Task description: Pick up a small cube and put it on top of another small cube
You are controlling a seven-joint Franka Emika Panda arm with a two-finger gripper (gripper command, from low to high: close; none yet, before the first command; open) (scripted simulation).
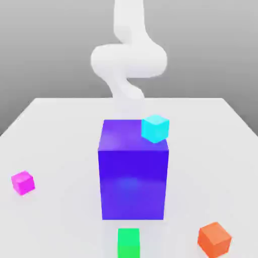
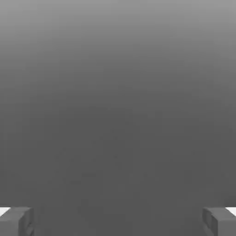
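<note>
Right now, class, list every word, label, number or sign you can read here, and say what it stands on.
None: the blue-violet block and the magenta-pink cube, cyan cube, green cube and orange cube have plain faces, and the table bears no text.

Magenta-pink small cube (image 1: 22, 182), blue-violet block (image 1: 133, 171), cyan cube (image 1: 154, 128), green cube (image 1: 128, 243), orange cube (image 1: 215, 240) — on a white table (image 1: 60, 131); the arm (image 1: 128, 60) looks white, perhaps blurred.

Small magenta cube (image 1: 22, 182) flat on table, exterior view's left.
</note>
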